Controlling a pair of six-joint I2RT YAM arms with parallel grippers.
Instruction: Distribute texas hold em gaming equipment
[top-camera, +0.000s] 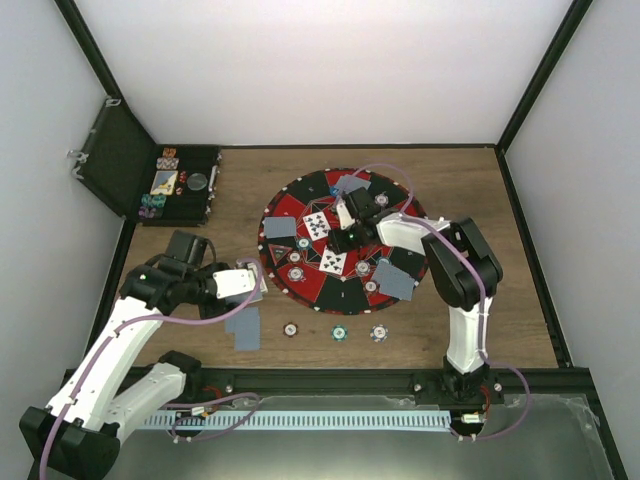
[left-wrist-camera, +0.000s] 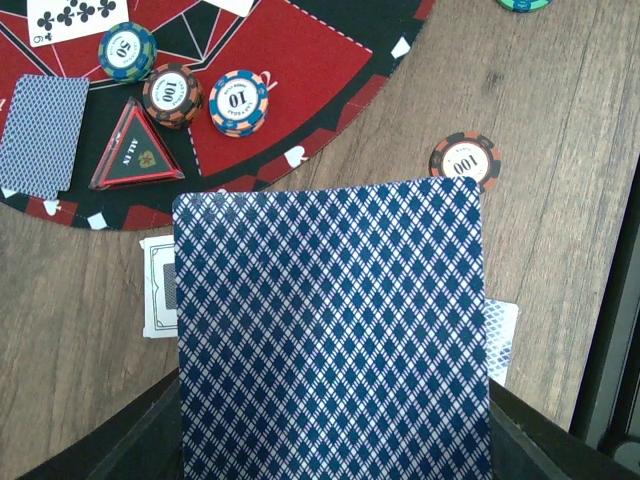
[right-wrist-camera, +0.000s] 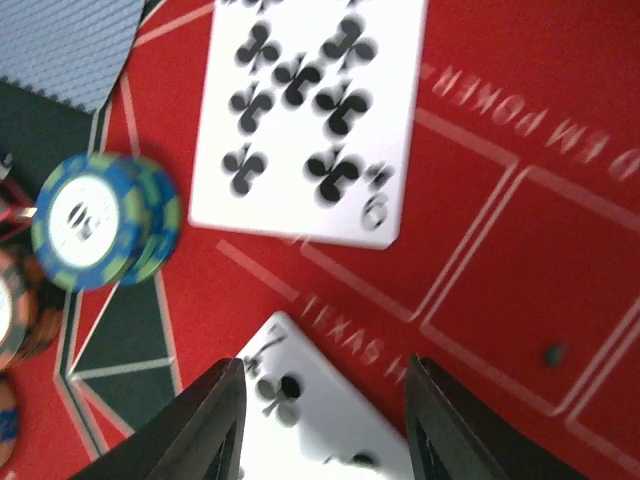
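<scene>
Now left fingers (left-wrist-camera: 140, 450) pinch a blue-backed card (left-wrist-camera: 330, 330) — right fingers (right-wrist-camera: 215, 420) parted.

Overhead and close wrist views over mat (top-camera: 340, 293)

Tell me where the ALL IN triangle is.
Left wrist view, upper left: the triangle lies on the mat near its edge, right of a face-down card and just below a 100 chip.

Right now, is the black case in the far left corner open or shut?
Open. The case has its lid leaning back against the left wall, and chips show inside.
</scene>
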